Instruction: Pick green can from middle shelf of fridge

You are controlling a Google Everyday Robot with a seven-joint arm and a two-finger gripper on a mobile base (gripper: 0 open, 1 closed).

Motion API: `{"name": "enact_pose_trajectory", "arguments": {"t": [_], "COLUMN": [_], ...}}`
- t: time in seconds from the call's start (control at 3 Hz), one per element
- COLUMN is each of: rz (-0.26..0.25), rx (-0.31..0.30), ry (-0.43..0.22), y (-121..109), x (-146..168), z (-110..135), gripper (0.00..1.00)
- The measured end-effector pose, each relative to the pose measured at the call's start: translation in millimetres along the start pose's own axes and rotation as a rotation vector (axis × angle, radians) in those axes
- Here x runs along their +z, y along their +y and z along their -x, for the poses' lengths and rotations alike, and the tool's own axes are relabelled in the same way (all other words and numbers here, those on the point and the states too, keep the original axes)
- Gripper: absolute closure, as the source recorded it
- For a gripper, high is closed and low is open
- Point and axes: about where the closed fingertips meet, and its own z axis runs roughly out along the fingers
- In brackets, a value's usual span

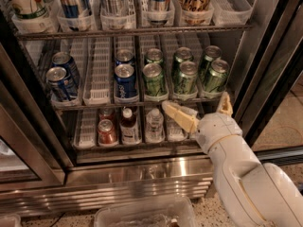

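Note:
Several green cans stand on the middle shelf [142, 101] of the fridge [142, 169], in three lanes on its right half. The front ones are at the left [154, 79], the centre [185, 77] and the right [216, 75]. My gripper [196, 107] is open and empty. It sits just below the shelf's front edge, under the centre and right green cans. One cream finger [179, 115] points left in front of the bottom shelf. The other finger [224, 103] points up beside the right door frame.
Blue cans stand in the left [61, 83] and middle [125, 81] lanes of the same shelf. Tall cans and cups fill the top shelf [132, 32]. Small bottles [128, 125] and a red can [107, 131] stand on the bottom shelf. A clear plastic tub [144, 214] lies on the floor.

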Motion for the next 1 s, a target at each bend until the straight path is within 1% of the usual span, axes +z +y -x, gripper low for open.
{"name": "enact_pose_trajectory", "arguments": {"t": [0.33, 0.67, 1.0], "rz": [0.012, 0.005, 0.007], "rx": [-0.032, -0.136, -0.260], "ry": [0.020, 0.057, 0.039], "y": [7, 5, -5], "x": [2, 11, 27], "z": [-8, -31, -64], "gripper": [0.00, 0.00, 0.00]}}
